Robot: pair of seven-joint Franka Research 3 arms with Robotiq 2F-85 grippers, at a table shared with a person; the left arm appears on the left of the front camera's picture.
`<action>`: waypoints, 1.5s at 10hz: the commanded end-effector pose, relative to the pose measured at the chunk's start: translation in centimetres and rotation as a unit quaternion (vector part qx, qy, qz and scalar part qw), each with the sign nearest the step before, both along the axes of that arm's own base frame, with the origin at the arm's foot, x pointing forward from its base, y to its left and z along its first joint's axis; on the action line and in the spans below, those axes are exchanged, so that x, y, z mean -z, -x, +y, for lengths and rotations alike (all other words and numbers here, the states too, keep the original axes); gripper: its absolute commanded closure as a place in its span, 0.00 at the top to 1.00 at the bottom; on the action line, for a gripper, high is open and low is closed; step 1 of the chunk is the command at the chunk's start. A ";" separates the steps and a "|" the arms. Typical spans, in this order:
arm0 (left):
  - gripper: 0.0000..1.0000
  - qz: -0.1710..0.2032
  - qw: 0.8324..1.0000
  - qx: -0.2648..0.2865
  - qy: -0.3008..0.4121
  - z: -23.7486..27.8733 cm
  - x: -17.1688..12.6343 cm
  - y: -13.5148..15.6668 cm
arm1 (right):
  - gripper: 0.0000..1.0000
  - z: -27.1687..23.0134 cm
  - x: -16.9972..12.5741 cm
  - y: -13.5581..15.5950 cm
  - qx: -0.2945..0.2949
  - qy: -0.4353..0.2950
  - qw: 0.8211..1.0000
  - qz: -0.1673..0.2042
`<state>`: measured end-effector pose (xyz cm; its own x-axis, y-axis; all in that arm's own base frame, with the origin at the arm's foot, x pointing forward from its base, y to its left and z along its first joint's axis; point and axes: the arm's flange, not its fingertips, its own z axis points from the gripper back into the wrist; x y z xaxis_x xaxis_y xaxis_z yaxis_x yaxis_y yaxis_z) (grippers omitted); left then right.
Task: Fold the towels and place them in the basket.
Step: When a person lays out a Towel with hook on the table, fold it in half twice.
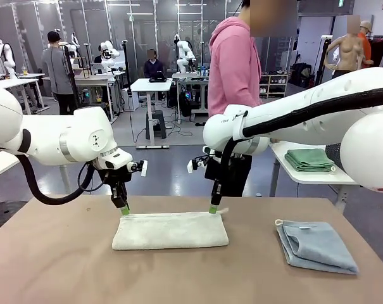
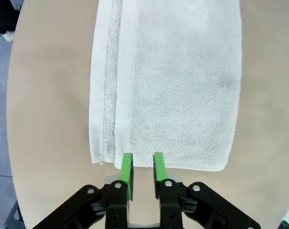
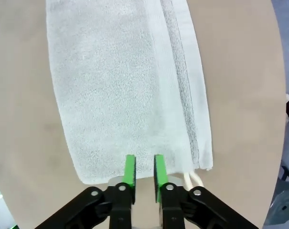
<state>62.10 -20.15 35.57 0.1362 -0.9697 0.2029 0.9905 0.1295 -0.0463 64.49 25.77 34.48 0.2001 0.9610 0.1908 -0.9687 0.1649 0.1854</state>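
The cream-white towel (image 1: 171, 230) lies folded into a long strip at the middle of the table. My left gripper (image 1: 123, 210) points down at its far left corner. My right gripper (image 1: 213, 209) points down at its far right corner. In the left wrist view the gripper (image 2: 143, 164) has its green pads a little apart over the towel's (image 2: 182, 86) short edge, clamping nothing. The right wrist view shows the same: the gripper (image 3: 144, 167) is slightly open at the towel's (image 3: 120, 86) edge. The light blue towel (image 1: 318, 246) lies folded at the right. A dark mesh piece, seemingly the basket (image 1: 333, 155), peeks out behind my right arm.
A person in a pink hoodie (image 1: 234, 69) stands at the far side of the table. A white side table (image 1: 305, 174) at the right carries a folded green cloth (image 1: 310, 158). Bare tabletop (image 1: 64, 266) lies in front of the towels.
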 end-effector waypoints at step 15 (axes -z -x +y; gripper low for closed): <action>1.00 0.011 0.992 -0.125 -0.028 0.7 -7.1 4.3 | 1.00 0.7 -0.8 2.2 0.187 0.017 0.981 -0.039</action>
<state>60.09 -19.39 40.80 0.3297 -0.9290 0.1684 0.9441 0.3260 -0.0495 64.64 26.35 35.34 0.4132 0.8850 0.2145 -0.9092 0.3878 0.1515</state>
